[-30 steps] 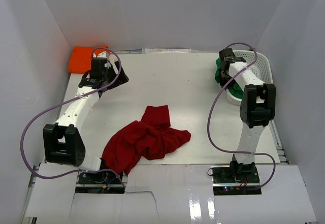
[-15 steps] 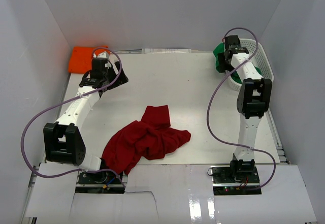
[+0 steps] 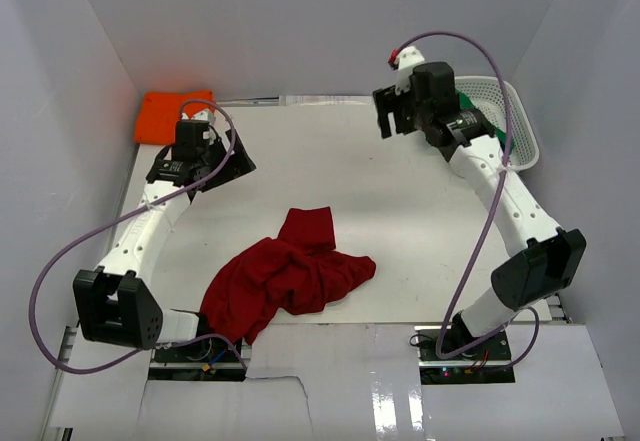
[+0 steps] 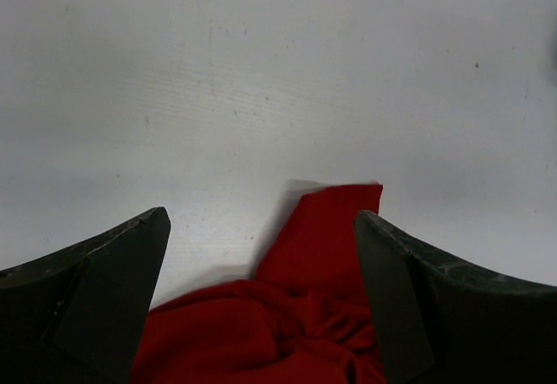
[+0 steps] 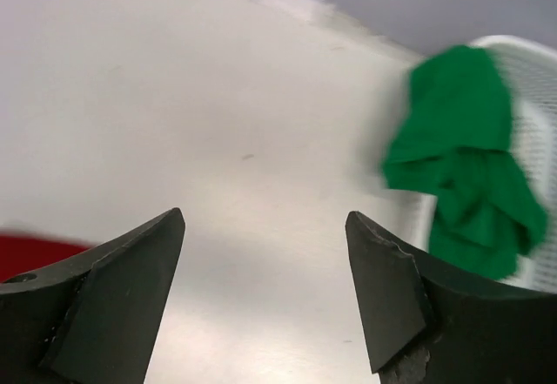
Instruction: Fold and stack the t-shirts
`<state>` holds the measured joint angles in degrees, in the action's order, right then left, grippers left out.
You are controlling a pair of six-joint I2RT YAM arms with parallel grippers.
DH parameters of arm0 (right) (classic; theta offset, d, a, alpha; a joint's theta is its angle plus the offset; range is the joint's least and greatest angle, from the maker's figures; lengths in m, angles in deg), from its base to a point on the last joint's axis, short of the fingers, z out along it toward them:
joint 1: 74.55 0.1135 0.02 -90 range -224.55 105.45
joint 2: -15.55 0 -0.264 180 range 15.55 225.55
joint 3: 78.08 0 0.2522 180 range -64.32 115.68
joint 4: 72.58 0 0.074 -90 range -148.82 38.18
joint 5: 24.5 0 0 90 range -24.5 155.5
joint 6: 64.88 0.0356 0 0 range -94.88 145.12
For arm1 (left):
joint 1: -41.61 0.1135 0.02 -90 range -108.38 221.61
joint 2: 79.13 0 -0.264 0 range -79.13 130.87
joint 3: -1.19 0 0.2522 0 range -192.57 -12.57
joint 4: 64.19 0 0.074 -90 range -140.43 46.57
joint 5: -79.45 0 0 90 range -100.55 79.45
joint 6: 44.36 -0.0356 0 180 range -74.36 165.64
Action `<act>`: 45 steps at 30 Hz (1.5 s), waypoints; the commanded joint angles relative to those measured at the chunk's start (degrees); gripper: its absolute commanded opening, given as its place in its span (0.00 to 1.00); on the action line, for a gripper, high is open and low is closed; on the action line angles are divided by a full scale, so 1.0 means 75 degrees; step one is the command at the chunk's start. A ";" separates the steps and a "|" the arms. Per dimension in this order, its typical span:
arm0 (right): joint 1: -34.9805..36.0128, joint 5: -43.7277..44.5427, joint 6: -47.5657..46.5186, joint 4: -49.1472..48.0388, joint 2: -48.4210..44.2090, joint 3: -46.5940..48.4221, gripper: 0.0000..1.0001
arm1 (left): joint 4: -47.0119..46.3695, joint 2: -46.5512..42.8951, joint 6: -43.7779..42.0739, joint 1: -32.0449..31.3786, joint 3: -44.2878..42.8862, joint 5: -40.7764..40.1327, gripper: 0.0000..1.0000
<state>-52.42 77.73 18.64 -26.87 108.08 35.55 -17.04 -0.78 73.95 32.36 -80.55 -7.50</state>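
Table (image 3: 380,191): white. Dark red t-shirt (image 3: 285,276) lay crumpled near its front centre. Lattice basket (image 3: 512,121) sat far right, green t-shirt (image 5: 466,158) draped over its rim. Orange t-shirt (image 3: 172,116) lay far left. Left gripper (image 4: 261,218): fingers spread wide, empty. Right gripper (image 5: 265,214): fingers spread, empty, beside basket.

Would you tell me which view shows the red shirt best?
Top external: the whole red shirt lies crumpled in full view. Left wrist shows only part of it; right wrist catches just a red sliver at its left edge.
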 commanded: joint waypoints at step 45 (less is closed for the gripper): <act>0.1729 -0.3635 0.0758 0.0322 0.1117 0.0030 0.08 | 0.1068 -0.1072 -0.0083 0.1738 0.0217 0.0577 0.98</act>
<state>-33.06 47.69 24.52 -29.41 121.37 31.18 -7.64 -8.43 75.00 45.06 -76.79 -5.65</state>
